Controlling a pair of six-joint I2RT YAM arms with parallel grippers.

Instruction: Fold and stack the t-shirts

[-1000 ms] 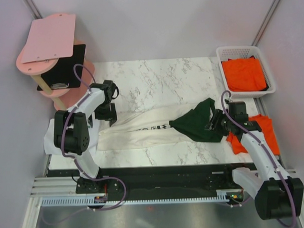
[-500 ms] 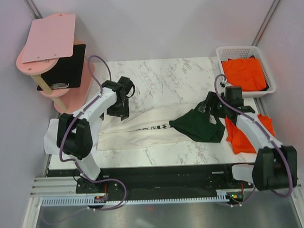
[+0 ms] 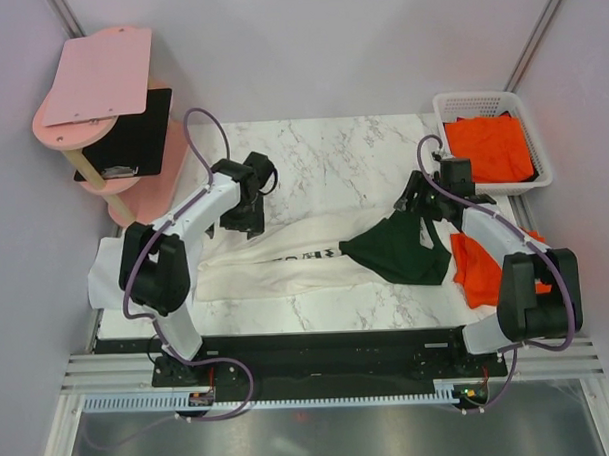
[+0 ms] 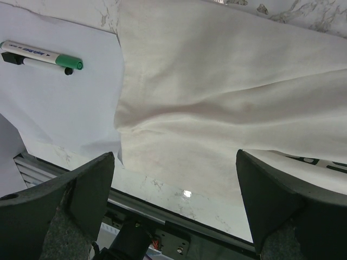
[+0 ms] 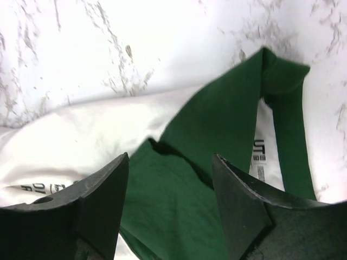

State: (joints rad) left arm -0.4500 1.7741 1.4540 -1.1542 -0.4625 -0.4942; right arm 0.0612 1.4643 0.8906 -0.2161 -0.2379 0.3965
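Observation:
The cream-white t-shirt [image 3: 285, 254] lies crumpled in a long band across the table's front, its dark green sleeves and collar [image 3: 395, 253] bunched at the right end. My left gripper [image 3: 246, 212] is open and empty just above the shirt's left part [image 4: 217, 97]; its fingers [image 4: 65, 211] are spread wide. My right gripper [image 3: 417, 204] is open and empty over the green cloth [image 5: 217, 135]; cream cloth [image 5: 81, 135] lies to its left. One orange t-shirt [image 3: 483, 267] lies on the table's right edge. Other orange shirts [image 3: 492, 146] sit in the basket.
A white plastic basket [image 3: 458, 107] stands at the back right. A pink shelf stand [image 3: 100, 95] with a black board stands at the back left. A white paper sheet [image 4: 59, 103] with a green-capped marker [image 4: 40, 54] lies under the shirt's left end, near the table's front edge.
My left gripper has moved right and away from the near edge along the shirt. My right gripper has moved away from the near edge over the green part.

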